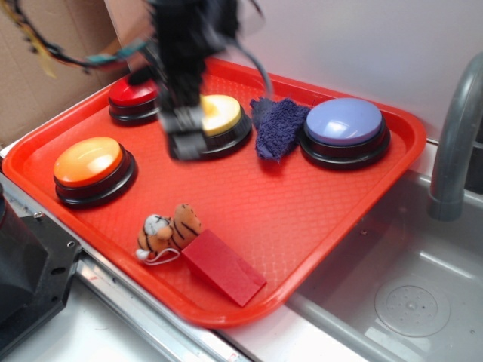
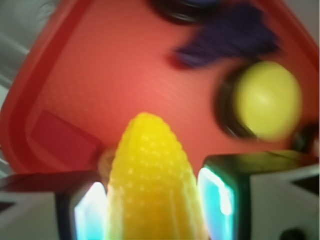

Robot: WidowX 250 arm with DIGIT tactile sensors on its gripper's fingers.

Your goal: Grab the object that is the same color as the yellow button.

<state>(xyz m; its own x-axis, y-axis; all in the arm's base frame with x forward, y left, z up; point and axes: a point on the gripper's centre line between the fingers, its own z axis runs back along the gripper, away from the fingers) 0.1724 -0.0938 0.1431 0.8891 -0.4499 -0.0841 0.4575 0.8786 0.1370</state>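
Yellow and hard-looking, the toy corn cob [image 2: 152, 185] sits pinched between the jaws of the gripper [image 2: 152, 205], which have closed in on its wider body, tip pointing out. It looks light, stiff and bumpy; the kernel grid should help against slipping, though the taper could let it squirt forward. In the exterior view the blurred arm hangs over the red tray [image 1: 332, 219] beside the yellow button [image 1: 220, 115]. The tray lies on a counter beside a sink [image 1: 407, 302].
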